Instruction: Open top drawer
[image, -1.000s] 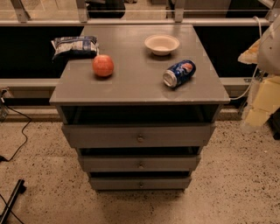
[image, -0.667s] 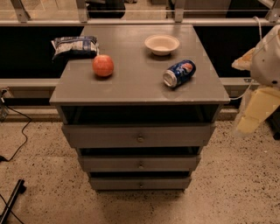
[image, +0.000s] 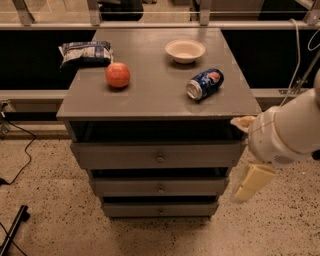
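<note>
The top drawer (image: 120, 156) is the widest grey front of the three, just under the cabinet top, with a small round metal knob (image: 160, 158) at its centre. A dark gap shows above its front. My gripper (image: 240, 158) is at the cabinet's right side, level with the top drawer's right end and well to the right of the knob. It is open and empty: one cream finger (image: 242, 122) sits by the cabinet top's right corner, and the other finger (image: 251, 182) hangs lower beside the middle drawer.
On the cabinet top (image: 155, 95) lie a red apple (image: 117, 75), a blue soda can (image: 204, 84) on its side, a white bowl (image: 185, 50) and a chip bag (image: 85, 52). Two narrower drawers (image: 125, 187) sit below. A cable (image: 20, 155) runs over the floor at left.
My arm has swung left and down, from off the right edge to right beside the cabinet's right side. The drawers and the things on top have not moved.
</note>
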